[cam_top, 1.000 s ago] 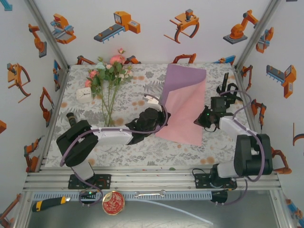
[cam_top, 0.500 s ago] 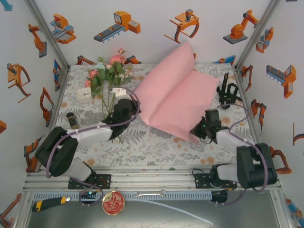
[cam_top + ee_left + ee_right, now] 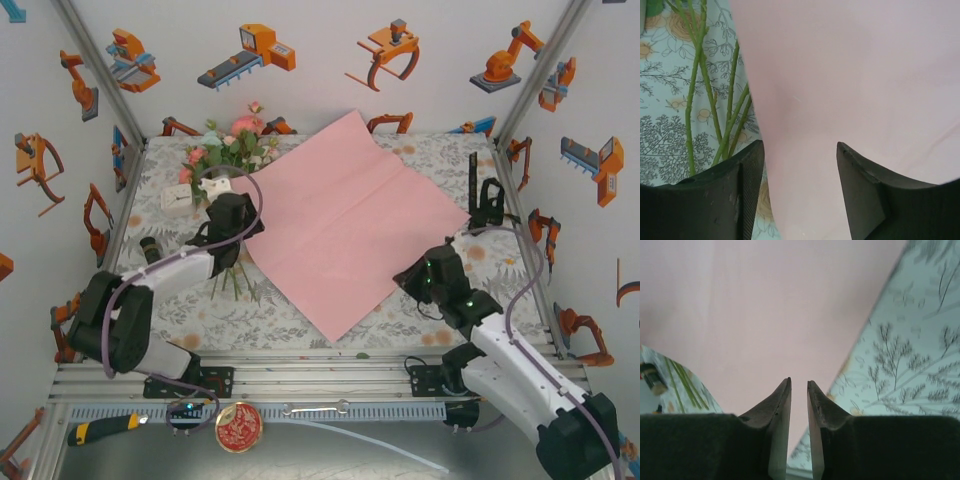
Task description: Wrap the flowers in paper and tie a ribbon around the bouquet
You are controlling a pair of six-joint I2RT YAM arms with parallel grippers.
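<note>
Paper [image 3: 350, 225], spread pink face up under the wide-apart jaws of the left gripper [image 3: 800, 167], presumably as a bed for the flowers [image 3: 235, 150] just beside that gripper, met the right gripper [image 3: 799, 390] at its edge, fingers nearly together, grip indeterminable.

The paper [image 3: 350, 225] lay spread open, pink face up. The flowers [image 3: 232, 150] lay just beside its left edge, blooms at the far end.

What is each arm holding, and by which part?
Left gripper: jaws open over the paper, holding nothing. Right gripper: jaws almost shut at the paper's edge; a pinch cannot be told.
</note>
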